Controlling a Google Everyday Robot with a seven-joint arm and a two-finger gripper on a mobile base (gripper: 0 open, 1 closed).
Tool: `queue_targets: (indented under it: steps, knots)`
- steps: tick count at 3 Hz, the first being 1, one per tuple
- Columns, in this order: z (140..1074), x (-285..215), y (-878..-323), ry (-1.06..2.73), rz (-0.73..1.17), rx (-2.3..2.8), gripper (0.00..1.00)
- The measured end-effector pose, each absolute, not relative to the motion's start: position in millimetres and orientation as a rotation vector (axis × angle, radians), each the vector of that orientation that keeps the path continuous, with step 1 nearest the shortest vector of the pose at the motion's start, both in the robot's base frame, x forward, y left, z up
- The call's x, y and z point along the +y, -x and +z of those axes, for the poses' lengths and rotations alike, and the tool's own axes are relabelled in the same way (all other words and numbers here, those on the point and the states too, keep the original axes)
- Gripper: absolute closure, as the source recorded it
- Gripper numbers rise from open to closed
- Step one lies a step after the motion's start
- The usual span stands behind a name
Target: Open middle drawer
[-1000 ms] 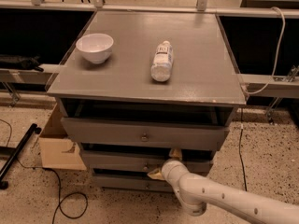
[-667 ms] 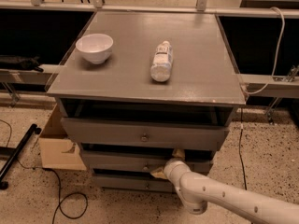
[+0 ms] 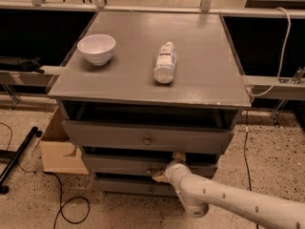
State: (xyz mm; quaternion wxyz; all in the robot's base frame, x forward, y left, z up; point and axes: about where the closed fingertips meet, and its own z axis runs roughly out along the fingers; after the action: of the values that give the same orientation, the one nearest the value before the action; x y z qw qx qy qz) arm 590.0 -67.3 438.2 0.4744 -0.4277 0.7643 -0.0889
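Grey painted wooden cabinet (image 3: 143,75), three drawers. White jointed robot arm (image 3: 228,199), from lower right. Grey low-fronted middle drawer (image 3: 114,165), which we logged second from top. Tan cardboard box (image 3: 59,151), beside the cabinet. White round bowl (image 3: 96,48) and clear plastic bottle (image 3: 165,62) lay apart on top. Gripper (image 3: 167,168) sat at the middle drawer's front, by its small metal knob (image 3: 149,171); we could not tell its grip.

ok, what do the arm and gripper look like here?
The arm is off-white: a smooth rounded tube with small dark dots along it and a bulbous joint near the wrist. The gripper, at the front of the middle drawer, is tan against the white wrist.
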Motion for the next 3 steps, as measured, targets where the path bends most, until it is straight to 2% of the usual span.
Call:
queue_targets:
  steps: [2, 3]
  knots:
    - [439.3, -60.7, -593.1, 1.106, -0.267, 1.844, 0.00]
    - [439.3, -60.7, -593.1, 1.106, -0.267, 1.844, 0.19]
